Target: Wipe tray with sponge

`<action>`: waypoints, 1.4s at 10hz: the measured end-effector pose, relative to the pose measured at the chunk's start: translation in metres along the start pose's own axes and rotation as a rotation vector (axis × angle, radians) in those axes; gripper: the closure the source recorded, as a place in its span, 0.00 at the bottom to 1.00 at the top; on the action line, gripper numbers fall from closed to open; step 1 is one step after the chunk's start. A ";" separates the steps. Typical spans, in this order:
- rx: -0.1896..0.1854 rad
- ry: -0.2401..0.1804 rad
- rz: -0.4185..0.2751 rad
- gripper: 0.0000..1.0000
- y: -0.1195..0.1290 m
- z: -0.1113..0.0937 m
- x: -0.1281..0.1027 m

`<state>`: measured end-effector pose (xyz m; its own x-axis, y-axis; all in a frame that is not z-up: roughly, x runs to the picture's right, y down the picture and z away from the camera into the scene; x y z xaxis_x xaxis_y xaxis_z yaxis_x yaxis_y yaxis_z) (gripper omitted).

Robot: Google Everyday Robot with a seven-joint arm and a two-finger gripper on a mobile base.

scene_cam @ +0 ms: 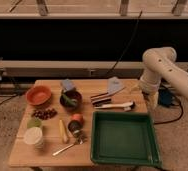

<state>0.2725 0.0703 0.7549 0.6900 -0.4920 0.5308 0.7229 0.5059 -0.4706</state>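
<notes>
**Camera view.** The tray (124, 140) sits at the front right corner of the table (89, 86), and its bed is bare. The sponge (67, 85) lies toward the back, left of centre, just behind a dark bowl (70, 100) and well apart from the tray. A paler blue pointed piece (114, 85) lies further right along the back; it is not the item wanted. The gripper (147, 95) hangs at the lower end of the white arm (159, 62), by the table's right edge, near the pale piece and well apart from the sponge. It is open and carrying nothing.

**Assessment.** The step in hand appears to be fetching the sponge. The reach should pass above the brush (114, 105) and the bowl, then descend from above, clear of the bowl's rim. A square grasp would leave a flat face free for pressing on the tray.
</notes>
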 end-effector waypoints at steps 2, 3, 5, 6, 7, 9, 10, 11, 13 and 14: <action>0.000 0.000 0.000 0.20 0.000 0.000 0.000; 0.000 0.000 0.000 0.20 0.000 0.000 0.000; 0.000 0.000 0.000 0.20 0.000 0.000 0.000; 0.000 0.000 0.000 0.20 0.000 0.000 0.000; 0.000 0.000 0.000 0.20 0.000 0.000 0.000; 0.000 0.000 0.000 0.20 0.000 0.000 0.000; -0.003 0.002 -0.003 0.20 0.000 0.000 0.000; -0.004 0.003 -0.013 0.20 -0.001 0.001 -0.002; -0.001 0.001 -0.049 0.20 -0.015 0.006 -0.015; 0.004 0.000 -0.065 0.20 -0.022 0.008 -0.021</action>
<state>0.2419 0.0752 0.7595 0.6417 -0.5242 0.5599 0.7660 0.4757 -0.4324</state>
